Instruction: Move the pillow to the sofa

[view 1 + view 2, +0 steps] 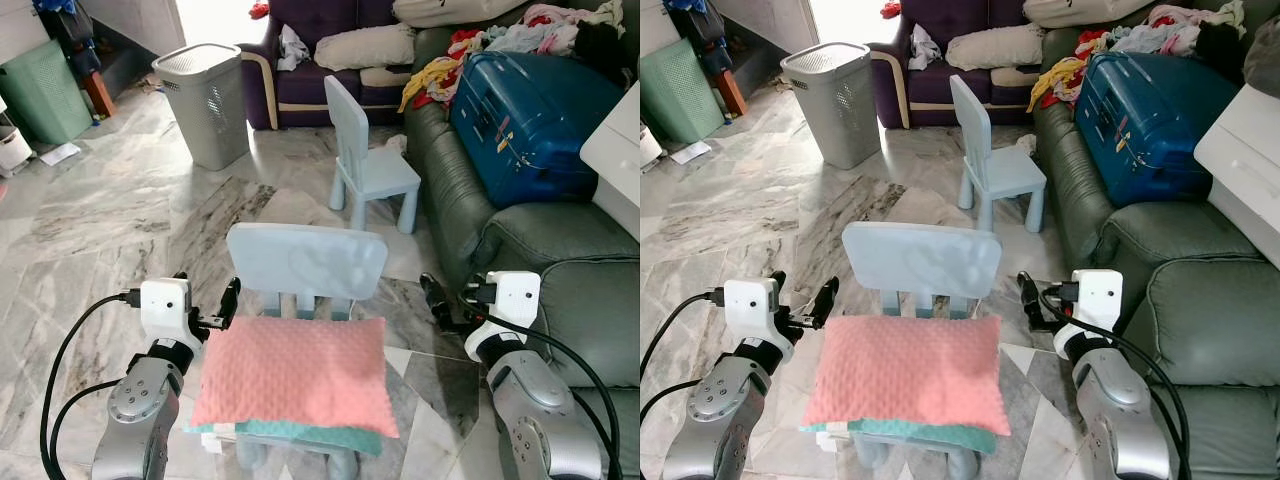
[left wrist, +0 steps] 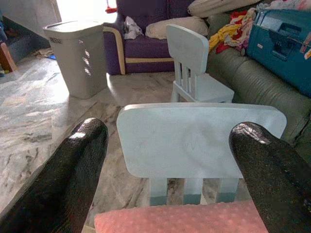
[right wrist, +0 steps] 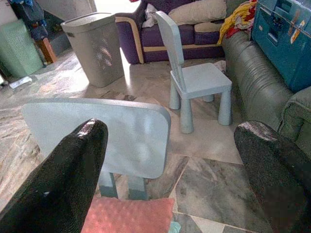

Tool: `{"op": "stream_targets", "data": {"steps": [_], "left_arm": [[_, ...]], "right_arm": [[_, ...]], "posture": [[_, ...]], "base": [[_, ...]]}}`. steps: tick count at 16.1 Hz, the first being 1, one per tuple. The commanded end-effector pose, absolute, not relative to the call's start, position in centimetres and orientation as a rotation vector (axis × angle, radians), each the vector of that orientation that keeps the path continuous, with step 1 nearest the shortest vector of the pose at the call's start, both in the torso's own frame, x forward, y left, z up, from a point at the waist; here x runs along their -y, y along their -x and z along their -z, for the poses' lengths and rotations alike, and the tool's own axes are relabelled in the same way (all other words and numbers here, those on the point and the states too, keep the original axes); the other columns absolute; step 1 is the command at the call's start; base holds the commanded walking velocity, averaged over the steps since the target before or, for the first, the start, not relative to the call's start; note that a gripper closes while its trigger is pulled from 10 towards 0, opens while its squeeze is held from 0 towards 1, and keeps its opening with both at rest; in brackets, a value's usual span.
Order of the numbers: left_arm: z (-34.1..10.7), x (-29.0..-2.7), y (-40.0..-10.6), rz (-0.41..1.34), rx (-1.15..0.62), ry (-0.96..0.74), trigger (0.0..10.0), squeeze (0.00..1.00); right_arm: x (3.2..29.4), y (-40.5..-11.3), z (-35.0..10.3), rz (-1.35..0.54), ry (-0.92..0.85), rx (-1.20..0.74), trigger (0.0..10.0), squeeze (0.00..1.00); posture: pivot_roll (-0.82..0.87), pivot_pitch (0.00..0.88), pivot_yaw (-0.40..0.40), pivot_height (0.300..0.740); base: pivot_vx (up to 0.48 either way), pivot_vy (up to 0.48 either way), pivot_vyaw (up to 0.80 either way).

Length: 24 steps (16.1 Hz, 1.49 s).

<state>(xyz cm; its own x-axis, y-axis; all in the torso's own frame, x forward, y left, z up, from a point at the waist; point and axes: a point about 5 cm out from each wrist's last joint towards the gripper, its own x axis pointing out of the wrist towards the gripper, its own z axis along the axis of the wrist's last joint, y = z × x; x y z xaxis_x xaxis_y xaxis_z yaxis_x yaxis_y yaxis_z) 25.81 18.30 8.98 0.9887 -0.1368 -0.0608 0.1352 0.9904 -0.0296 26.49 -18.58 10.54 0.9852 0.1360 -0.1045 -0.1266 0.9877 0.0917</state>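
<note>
Two sofas are waiting: green sofa (image 1: 560, 260) at right, purple sofa (image 1: 310, 70) far. Pink pillow (image 1: 292, 375) is lying on the near chair (image 1: 305, 265), long axis left-right, between left gripper (image 1: 205, 300) and right gripper (image 1: 445, 300), both spreading fingers wide, the left one nearer.

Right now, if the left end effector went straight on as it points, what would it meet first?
Most likely the backrest of the near blue chair, dead ahead between the left end effector fingers; depth is unclear.
</note>
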Motion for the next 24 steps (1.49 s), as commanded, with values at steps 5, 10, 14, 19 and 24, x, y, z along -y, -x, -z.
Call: {"op": "stream_targets", "data": {"steps": [5, 10, 14, 19, 24], "left_arm": [[-8.4, -18.6, -25.9, 0.124, -0.095, 0.031, 10.0, 0.0], [-8.2, -18.6, -25.7, 0.117, -0.1, 0.027, 10.0, 0.0], [-8.0, -18.7, -25.6, 0.113, -0.108, 0.026, 10.0, 0.0], [-7.9, -18.6, -25.5, 0.109, -0.11, 0.026, 10.0, 0.0], [-7.8, -18.9, -25.3, 0.087, -0.112, 0.013, 10.0, 0.0]], "right_arm": [[18.6, -26.6, -11.2, -0.141, -0.066, -0.09, 10.0, 0.0], [18.4, -26.7, -11.2, -0.156, -0.062, -0.093, 10.0, 0.0], [18.5, -26.6, -11.2, -0.154, -0.058, -0.097, 10.0, 0.0], [18.5, -26.6, -10.9, -0.16, -0.052, -0.106, 10.0, 0.0], [18.1, -26.4, -9.8, -0.178, -0.033, -0.135, 10.0, 0.0]], "posture": [[-0.18, 0.0, 0.027, 0.72], [-0.18, 0.0, 0.019, 0.676], [-0.18, 0.0, 0.017, 0.626], [-0.18, 0.0, 0.012, 0.576], [-0.17, 0.0, 0.009, 0.516]], "base": [[0.0, 0.0, 0.0], [0.0, 0.0, 0.0], [0.0, 0.0, 0.0], [0.0, 0.0, 0.0], [0.0, 0.0, 0.0]]}}
